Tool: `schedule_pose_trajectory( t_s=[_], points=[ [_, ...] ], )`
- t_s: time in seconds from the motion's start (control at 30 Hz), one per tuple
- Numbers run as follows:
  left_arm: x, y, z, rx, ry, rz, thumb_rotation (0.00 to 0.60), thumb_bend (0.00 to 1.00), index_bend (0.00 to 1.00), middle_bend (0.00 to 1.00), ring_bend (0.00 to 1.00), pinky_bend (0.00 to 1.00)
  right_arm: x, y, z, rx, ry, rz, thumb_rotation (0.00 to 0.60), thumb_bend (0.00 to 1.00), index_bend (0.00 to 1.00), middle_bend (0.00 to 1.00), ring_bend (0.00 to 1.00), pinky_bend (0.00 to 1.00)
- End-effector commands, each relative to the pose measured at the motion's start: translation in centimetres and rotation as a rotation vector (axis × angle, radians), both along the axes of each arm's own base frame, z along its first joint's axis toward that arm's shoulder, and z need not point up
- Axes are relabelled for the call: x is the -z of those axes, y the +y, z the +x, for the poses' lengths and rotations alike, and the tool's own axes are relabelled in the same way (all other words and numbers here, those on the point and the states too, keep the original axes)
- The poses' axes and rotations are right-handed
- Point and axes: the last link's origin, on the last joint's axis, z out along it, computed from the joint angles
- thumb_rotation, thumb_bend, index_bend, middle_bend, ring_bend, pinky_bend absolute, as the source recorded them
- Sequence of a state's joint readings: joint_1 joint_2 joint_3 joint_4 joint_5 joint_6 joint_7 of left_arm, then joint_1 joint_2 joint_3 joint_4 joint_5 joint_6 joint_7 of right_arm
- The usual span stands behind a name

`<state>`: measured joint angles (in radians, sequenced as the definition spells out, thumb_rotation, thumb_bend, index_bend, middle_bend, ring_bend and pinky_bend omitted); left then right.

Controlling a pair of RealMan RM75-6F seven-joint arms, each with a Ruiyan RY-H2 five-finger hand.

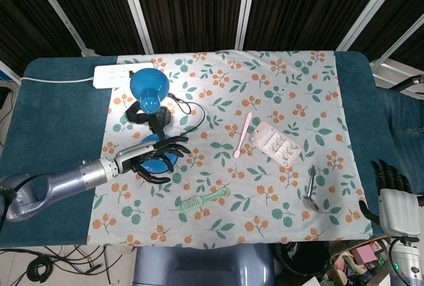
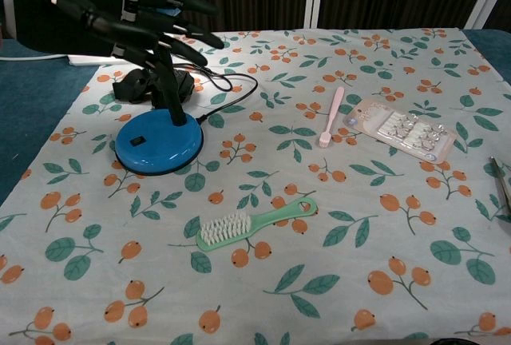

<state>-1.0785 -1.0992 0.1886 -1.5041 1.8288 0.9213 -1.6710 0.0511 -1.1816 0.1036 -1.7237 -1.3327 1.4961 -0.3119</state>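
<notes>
My left hand [image 1: 150,157] hovers with fingers spread over the round blue base [image 2: 158,146] of a desk lamp, holding nothing. In the chest view the left hand [image 2: 102,17] is in front of the lamp's black neck [image 2: 168,81], high above the cloth. The blue lamp head [image 1: 147,88] faces away from the head camera. My right hand [image 1: 396,201] hangs off the table's near right corner, fingers apart and empty.
A green brush [image 2: 255,226] lies near the front middle of the floral cloth [image 1: 278,87]. A pink toothbrush [image 2: 330,116], a blister pack [image 2: 403,131] and a metal spoon [image 1: 311,190] lie to the right. A white power strip [image 1: 122,74] and a black cable bundle [image 2: 150,85] sit behind the lamp.
</notes>
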Motion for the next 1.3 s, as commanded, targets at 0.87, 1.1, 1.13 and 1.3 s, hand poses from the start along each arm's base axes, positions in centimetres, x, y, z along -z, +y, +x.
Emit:
schedule_pose_trajectory(
  t_s=[0.87, 1.1, 1.13, 1.3],
  points=[
    [2.4, -4.3, -14.3, 0.116, 0.636, 0.4, 0.6, 0.55, 0.02, 0.61, 0.69, 0.78, 0.1, 0.0, 0.0, 0.005, 0.004, 0.002, 0.6, 0.2, 0.0, 0.04, 0.06, 0.13],
    [3.6, -3.9, -13.6, 0.143, 0.645, 0.425, 0.6, 0.55, 0.02, 0.62, 0.7, 0.78, 0.1, 0.0, 0.0, 0.007, 0.002, 0.002, 0.6, 0.2, 0.0, 0.04, 0.06, 0.13],
    [3.7, -3.9, -13.5, 0.143, 0.644, 0.424, 0.6, 0.55, 0.02, 0.62, 0.7, 0.78, 0.1, 0.0, 0.0, 0.007, 0.002, 0.002, 0.6, 0.2, 0.0, 0.04, 0.06, 0.13],
    [4.7, -3.8, -13.1, 0.153, 0.654, 0.406, 0.6, 0.55, 0.03, 0.62, 0.7, 0.78, 0.1, 0.0, 0.0, 0.006, 0.001, 0.002, 0.6, 0.2, 0.0, 0.04, 0.06, 0.13]
  ],
)
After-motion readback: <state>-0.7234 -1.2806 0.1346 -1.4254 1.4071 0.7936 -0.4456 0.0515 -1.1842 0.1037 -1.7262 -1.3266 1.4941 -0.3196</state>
